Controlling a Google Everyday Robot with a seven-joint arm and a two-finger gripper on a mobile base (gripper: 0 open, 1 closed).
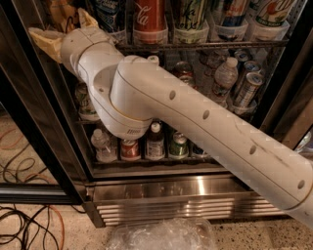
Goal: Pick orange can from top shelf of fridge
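Note:
The orange can stands at the far left of the top shelf of the fridge, cut off by the upper edge of the view. My gripper is at the top left, at the front of that shelf. Its pale yellow fingers stand open on either side of the can's lower part. I cannot tell whether they touch it. My white arm reaches in from the lower right across the open front and hides the middle racks.
A red Coca-Cola can and other cans stand to the right on the same rack. Bottles and cans fill the lower racks. The black door frame is at the left, cables lie on the floor, and crumpled plastic lies below.

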